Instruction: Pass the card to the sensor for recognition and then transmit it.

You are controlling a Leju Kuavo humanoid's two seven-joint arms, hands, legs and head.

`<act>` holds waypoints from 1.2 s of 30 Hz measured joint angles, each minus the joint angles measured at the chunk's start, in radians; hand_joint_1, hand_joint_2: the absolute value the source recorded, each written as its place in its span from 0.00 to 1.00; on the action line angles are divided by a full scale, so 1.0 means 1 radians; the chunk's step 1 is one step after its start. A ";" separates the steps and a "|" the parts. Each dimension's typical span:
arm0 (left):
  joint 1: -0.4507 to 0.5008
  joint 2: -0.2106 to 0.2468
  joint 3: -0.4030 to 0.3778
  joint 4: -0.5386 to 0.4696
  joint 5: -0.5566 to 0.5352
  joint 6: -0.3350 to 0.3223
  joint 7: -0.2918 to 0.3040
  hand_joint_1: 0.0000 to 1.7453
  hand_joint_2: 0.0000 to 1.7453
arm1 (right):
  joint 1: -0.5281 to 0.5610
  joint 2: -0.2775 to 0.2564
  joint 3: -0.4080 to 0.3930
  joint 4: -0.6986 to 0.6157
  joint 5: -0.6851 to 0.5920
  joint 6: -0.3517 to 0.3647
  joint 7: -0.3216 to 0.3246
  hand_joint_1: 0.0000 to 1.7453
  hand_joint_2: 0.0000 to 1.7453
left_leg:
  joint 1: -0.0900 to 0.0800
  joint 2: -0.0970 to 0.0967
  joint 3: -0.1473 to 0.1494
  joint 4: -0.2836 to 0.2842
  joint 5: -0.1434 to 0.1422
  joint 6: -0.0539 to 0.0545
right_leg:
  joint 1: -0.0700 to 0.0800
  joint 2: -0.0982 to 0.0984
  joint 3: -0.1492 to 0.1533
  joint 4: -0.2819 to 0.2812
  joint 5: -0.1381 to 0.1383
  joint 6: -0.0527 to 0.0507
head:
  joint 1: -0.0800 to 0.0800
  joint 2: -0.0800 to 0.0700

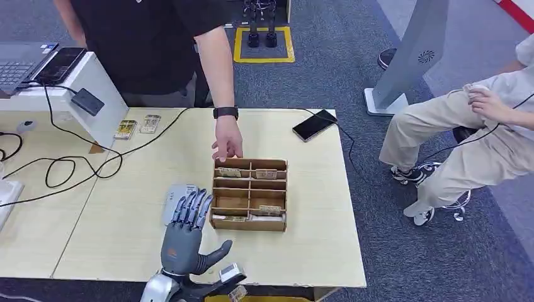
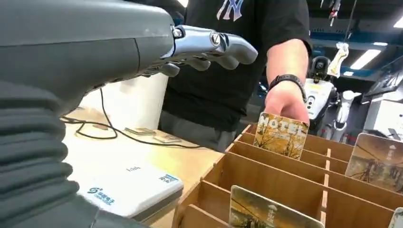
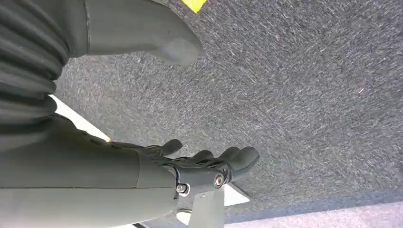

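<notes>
My left hand (image 1: 186, 231) hovers flat and empty above the table's near edge, its fingers stretched over a white card sensor (image 1: 171, 196). In the left wrist view the same hand (image 2: 142, 52) reaches out above the sensor (image 2: 128, 187). Just right of it stands a wooden card box (image 1: 245, 224) with cards upright in several slots. A person's hand (image 1: 227, 143) is just behind a yellow "HOTEL" card (image 2: 281, 134) in the box's far-left slot. My right hand (image 3: 199, 166) hangs over grey carpet, fingers loosely extended, holding nothing.
Two loose cards (image 1: 126, 129) lie at the far left beside a white stand (image 1: 94, 82) with trailing black cables. A black phone (image 1: 314, 124) lies at the far right of the table. A second person sits to the right of the table.
</notes>
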 joint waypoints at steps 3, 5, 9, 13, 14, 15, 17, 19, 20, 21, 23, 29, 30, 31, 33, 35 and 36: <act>-0.004 0.006 -0.016 0.012 -0.047 0.000 0.055 0.00 1.00 | 0.000 0.000 0.000 0.000 0.008 0.000 0.000 0.00 1.00 | 0.000 0.000 0.000 0.000 0.000 0.000 | 0.000 0.000 0.000 0.000 0.000 0.000 | 0.000 0.000; -0.009 0.010 -0.030 0.025 -0.065 0.000 0.088 0.00 1.00 | 0.000 0.000 0.000 0.001 0.014 0.000 0.000 0.00 1.00 | 0.000 0.000 0.000 0.000 0.000 0.000 | 0.000 0.000 0.000 0.000 0.000 0.000 | 0.000 0.000; -0.019 0.015 -0.064 0.050 -0.073 0.000 0.129 0.00 1.00 | 0.000 0.000 0.000 0.001 0.017 0.000 0.000 0.00 1.00 | 0.000 0.000 0.000 0.000 0.000 0.000 | 0.000 0.000 0.000 0.000 0.000 0.000 | 0.000 0.000; -0.032 0.024 -0.089 0.076 -0.090 0.000 0.164 0.00 1.00 | 0.000 0.000 0.000 0.001 0.025 0.000 0.001 0.00 1.00 | 0.000 0.000 0.000 0.000 0.000 0.000 | 0.000 0.000 0.000 0.000 0.000 0.000 | 0.000 0.000; -0.036 0.026 -0.094 0.084 -0.100 0.000 0.178 0.00 1.00 | 0.000 0.000 0.000 0.001 0.025 0.000 0.001 0.00 1.00 | 0.000 0.000 0.000 0.000 0.000 0.000 | 0.000 0.000 0.000 0.000 0.000 0.000 | 0.000 0.000; -0.040 0.029 -0.100 0.092 -0.112 0.000 0.192 0.00 1.00 | 0.000 0.000 0.000 0.001 0.026 0.000 0.000 0.00 1.00 | 0.000 0.000 0.000 0.000 0.000 0.000 | 0.000 0.000 0.000 0.000 0.000 0.000 | 0.000 0.000; -0.051 0.034 -0.113 0.112 -0.128 0.000 0.221 0.00 1.00 | 0.000 0.000 0.000 0.001 0.028 0.000 0.000 0.00 1.00 | 0.000 0.000 0.000 0.000 0.000 0.000 | 0.000 0.000 0.000 0.000 0.000 0.000 | 0.000 0.000; -0.055 0.038 -0.124 0.125 -0.129 0.000 0.232 0.00 1.00 | 0.000 0.000 0.000 0.001 0.031 0.000 0.000 0.00 1.00 | 0.000 0.000 0.000 0.000 0.000 0.000 | 0.000 0.000 0.000 0.000 0.000 0.000 | 0.000 0.000; -0.056 0.039 -0.127 0.130 -0.129 0.000 0.234 0.00 1.00 | 0.000 0.000 0.000 0.001 0.031 0.000 0.000 0.00 1.00 | 0.000 0.000 0.000 0.000 0.000 0.000 | 0.000 0.000 0.000 0.000 0.000 0.000 | 0.000 0.000; -0.058 0.040 -0.129 0.135 -0.129 0.000 0.237 0.00 1.00 | 0.000 0.000 0.000 0.001 0.031 0.000 0.000 0.00 1.00 | 0.000 0.000 0.000 0.000 0.000 0.000 | 0.000 0.000 0.000 0.000 0.000 0.000 | 0.000 0.000; -0.060 0.042 -0.135 0.142 -0.129 0.000 0.239 0.00 1.00 | 0.000 0.000 0.000 0.001 0.031 0.000 0.000 0.00 1.00 | 0.000 0.000 0.000 0.000 0.000 0.000 | 0.000 0.000 0.000 0.000 0.000 0.000 | 0.000 0.000; -0.064 0.047 -0.142 0.160 -0.129 0.000 0.240 0.00 1.00 | 0.000 0.000 0.000 0.001 0.032 0.000 0.000 0.00 1.00 | 0.000 0.000 0.000 0.000 0.000 0.000 | 0.000 0.000 0.000 0.000 0.000 0.000 | 0.000 0.000; -0.064 0.047 -0.143 0.162 -0.129 0.000 0.240 0.00 1.00 | 0.000 0.000 0.000 0.001 0.032 0.000 0.000 0.00 1.00 | 0.000 0.000 0.000 0.000 0.000 0.000 | 0.000 0.000 0.000 0.000 0.000 0.000 | 0.000 0.000; -0.065 0.047 -0.143 0.164 -0.129 0.000 0.242 0.00 1.00 | 0.000 0.000 0.000 0.001 0.032 0.000 0.000 0.00 1.00 | 0.000 0.000 0.000 0.000 0.000 0.000 | 0.000 0.000 0.000 0.000 0.000 0.000 | 0.000 0.000; -0.065 0.048 -0.145 0.167 -0.129 0.000 0.252 0.00 1.00 | 0.000 0.000 0.000 0.001 0.033 0.000 0.000 0.00 1.00 | 0.000 0.000 0.000 0.000 0.000 0.000 | 0.000 0.000 0.000 0.000 0.000 0.000 | 0.000 0.000; -0.066 0.050 -0.153 0.171 -0.128 0.000 0.262 0.00 1.00 | 0.000 0.000 0.000 0.001 0.034 0.000 0.001 0.00 1.00 | 0.000 0.000 0.000 0.000 0.000 0.000 | 0.000 0.000 0.000 0.000 0.000 0.000 | 0.000 0.000; -0.066 0.052 -0.158 0.171 -0.128 0.000 0.264 0.00 1.00 | 0.000 0.000 0.000 0.001 0.034 0.000 0.001 0.00 1.00 | 0.000 0.000 0.000 0.000 0.000 0.000 | 0.000 0.000 0.000 0.000 0.000 0.000 | 0.000 0.000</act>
